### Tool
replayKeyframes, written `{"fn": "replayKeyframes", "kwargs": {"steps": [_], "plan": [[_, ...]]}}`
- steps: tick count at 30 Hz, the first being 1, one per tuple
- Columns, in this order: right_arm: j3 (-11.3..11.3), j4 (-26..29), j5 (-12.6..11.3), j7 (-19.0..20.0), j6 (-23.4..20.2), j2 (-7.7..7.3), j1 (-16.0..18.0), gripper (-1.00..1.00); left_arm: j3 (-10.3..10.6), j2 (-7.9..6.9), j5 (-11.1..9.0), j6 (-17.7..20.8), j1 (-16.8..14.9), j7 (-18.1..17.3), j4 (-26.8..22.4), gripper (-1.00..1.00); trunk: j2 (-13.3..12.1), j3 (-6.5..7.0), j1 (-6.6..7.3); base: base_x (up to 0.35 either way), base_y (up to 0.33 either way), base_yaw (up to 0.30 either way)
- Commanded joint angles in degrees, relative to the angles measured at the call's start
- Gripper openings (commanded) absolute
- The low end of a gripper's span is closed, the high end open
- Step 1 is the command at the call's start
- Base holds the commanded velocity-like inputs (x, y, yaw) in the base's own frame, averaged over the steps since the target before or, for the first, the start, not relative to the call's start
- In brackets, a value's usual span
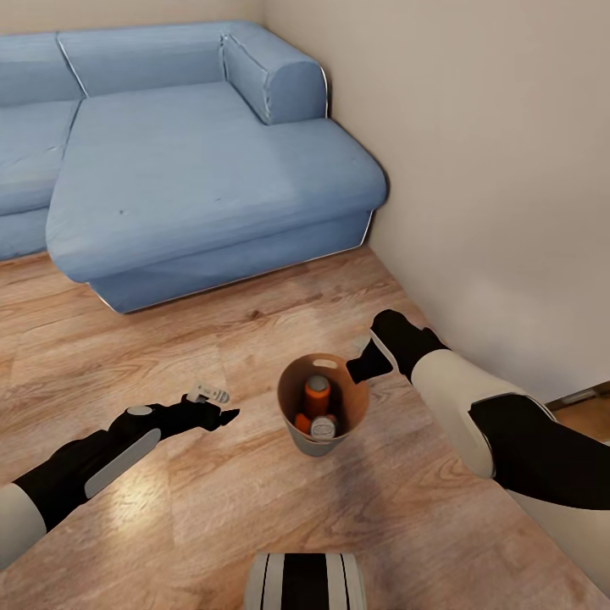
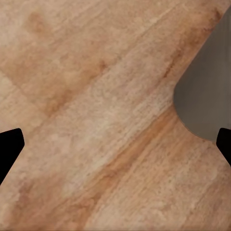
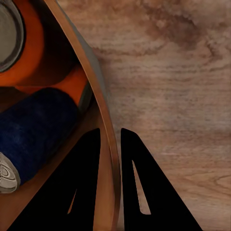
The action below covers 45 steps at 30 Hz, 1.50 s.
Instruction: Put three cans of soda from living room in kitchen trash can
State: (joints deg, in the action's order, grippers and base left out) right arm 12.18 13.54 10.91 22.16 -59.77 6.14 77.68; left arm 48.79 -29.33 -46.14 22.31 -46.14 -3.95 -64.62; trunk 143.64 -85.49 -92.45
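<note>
Right gripper [image 3: 109,139] pinching tash can [image 1: 298,407] rim | cans [image 1: 317,395] inside

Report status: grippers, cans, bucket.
Right gripper shut on trash can rim. Left gripper open, empty. Soda cans inside. Sofa ahead, wall right.

This is a room in a home, a living room. A big blue corner sofa [image 1: 195,161] fills the view from about nine o'clock round to one o'clock. It has soft flat cushions and a fat padded arm [image 1: 275,76] at about twelve o'clock. The sofa sits in the corner, right up against a plain pale wall [image 1: 491,169] that runs down the side from one o'clock to four o'clock. The floor [image 1: 127,356] is warm brown wood with wavy grain, laid in long boards. It shows in the wrist views too. All the pictures have the smooth look of a computer game.
</note>
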Motion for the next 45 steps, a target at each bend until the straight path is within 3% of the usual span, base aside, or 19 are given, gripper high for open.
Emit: {"fn": "replayKeyframes", "kwargs": {"steps": [1, 10, 14, 40, 41, 45], "plan": [[-0.41, -0.01, -1.48, 0.23, -0.23, 0.01, 0.01, -1.0, 0.0, 0.0, 0.0, 0.0, 0.0, 0.0, 0.01, 1.0, 0.0, 0.0, 0.01, 0.0, 0.0, 0.0], [-0.41, -0.01, -1.5, 0.21, -0.23, 0.01, 0.01, -1.0, 0.02, 0.04, 0.0, 0.01, 0.0, -0.01, -0.05, 1.0, 0.0, 0.0, 0.01, 0.0, 0.0, 0.0], [-0.41, -0.01, -1.43, 0.21, -0.23, 0.01, 0.01, -1.0, 0.02, 0.06, 0.0, 0.02, 0.0, -0.01, -0.01, 1.0, 0.06, -0.88, -0.1, 0.0, 0.0, 0.0], [-0.41, -0.01, -1.42, 0.23, -0.23, 0.01, 0.01, -1.0, 0.01, 0.06, 0.0, 0.0, 0.0, 0.02, -0.06, 1.0, 0.06, -0.88, -0.1, 0.0, 0.0, 0.0], [-0.39, -0.01, -1.42, 0.22, -0.23, 0.01, 0.01, 1.0, 0.0, 0.06, 0.0, 0.0, 0.0, 0.04, -0.06, 1.0, 0.06, -0.88, -0.1, 0.0, 0.0, 0.0], [-0.33, -0.01, -1.42, 0.24, -0.23, 0.01, -0.03, 1.0, 0.03, 0.06, 0.0, 0.0, 0.0, 0.05, -0.06, 1.0, 0.06, -0.88, -0.1, 0.0, 0.0, 0.0]]}}
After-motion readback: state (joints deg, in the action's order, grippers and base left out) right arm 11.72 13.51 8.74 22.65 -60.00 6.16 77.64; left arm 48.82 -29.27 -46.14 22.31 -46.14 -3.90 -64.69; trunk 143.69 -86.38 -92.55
